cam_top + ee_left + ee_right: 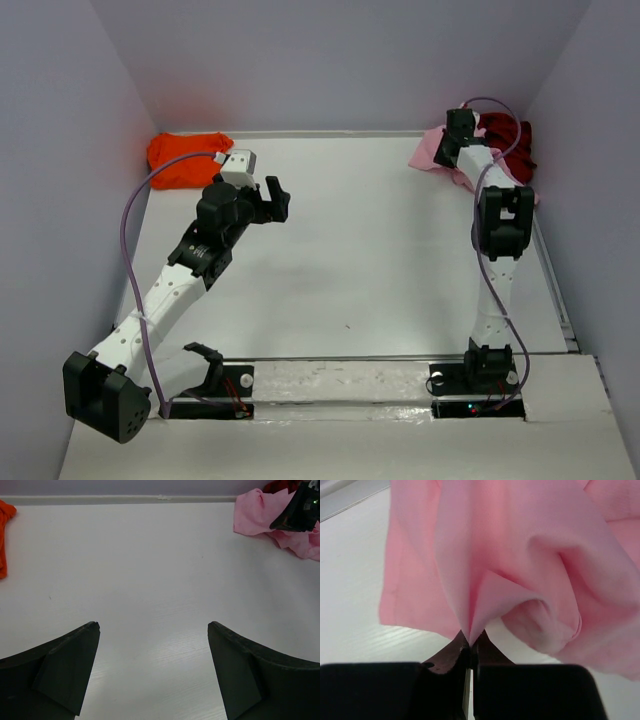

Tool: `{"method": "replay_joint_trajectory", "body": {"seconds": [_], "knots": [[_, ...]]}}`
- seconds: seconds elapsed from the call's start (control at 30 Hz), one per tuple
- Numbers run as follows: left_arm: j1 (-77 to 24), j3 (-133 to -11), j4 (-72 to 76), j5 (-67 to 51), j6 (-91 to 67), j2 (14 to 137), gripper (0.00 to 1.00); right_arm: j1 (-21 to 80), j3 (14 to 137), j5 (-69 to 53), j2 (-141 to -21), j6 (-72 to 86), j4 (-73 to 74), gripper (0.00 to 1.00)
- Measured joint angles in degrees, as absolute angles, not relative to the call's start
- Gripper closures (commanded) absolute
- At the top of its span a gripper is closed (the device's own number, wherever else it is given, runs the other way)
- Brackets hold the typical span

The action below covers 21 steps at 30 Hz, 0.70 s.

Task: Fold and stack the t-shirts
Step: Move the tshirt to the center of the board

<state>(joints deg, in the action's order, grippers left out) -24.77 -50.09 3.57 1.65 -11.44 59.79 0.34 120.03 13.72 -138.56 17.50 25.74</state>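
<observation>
From above, all three shirts lie at the far edge of the bench point(380, 260). The orange shirt point(188, 158) is bunched in the far left corner. The pink shirt point(432, 152) and the red shirt point(510, 145) are heaped together in the far right corner, the pink one on the left and touching the red one. None is folded yet.

The right tool point(455, 130) reaches into this heap at the pink cloth. I judge it takes the pink shirt first because that one lies on the open side of the heap. The left tool point(275, 200) hangs above the bench, near the orange shirt but apart from it, and is turned toward the middle. The middle of the bench is free, so there is good room to spread a shirt. The walls stand close behind and beside both corners, so the cloth must be drawn toward the middle.

In the left wrist view, the left tool point(152, 627) is spread wide and holds nothing; only bare bench shows between its fingers. The orange shirt point(4, 535) is at the left border. The pink shirt point(255, 512) is far right, with the right tool point(297, 512) on it.

In the right wrist view, the right tool point(470, 647) is pressed together on a fold of the pink shirt point(510, 555). The cloth runs away from the pinch in soft pleats, and its near edge seems a little lifted. Only a thin fold is held, so it may slip when pulled.
</observation>
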Motion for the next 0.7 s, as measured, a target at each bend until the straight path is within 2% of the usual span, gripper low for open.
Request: {"method": "replay_joint_trajectory", "body": {"seconds": [0.13,0.37,0.7], "knots": [[-24.77,-50.09,3.60,1.23,-11.64,59.83,0.01,3.01,113.10,12.99,-127.33,17.52,26.50,1.00],[-24.77,-50.09,3.62,0.89,-11.92,59.81,0.01,13.32,112.60,12.29,-110.93,17.10,26.96,1.00],[-24.77,-50.09,3.60,1.45,-11.97,58.37,0.01,28.95,122.06,11.25,-106.89,16.21,36.45,1.00]]}}
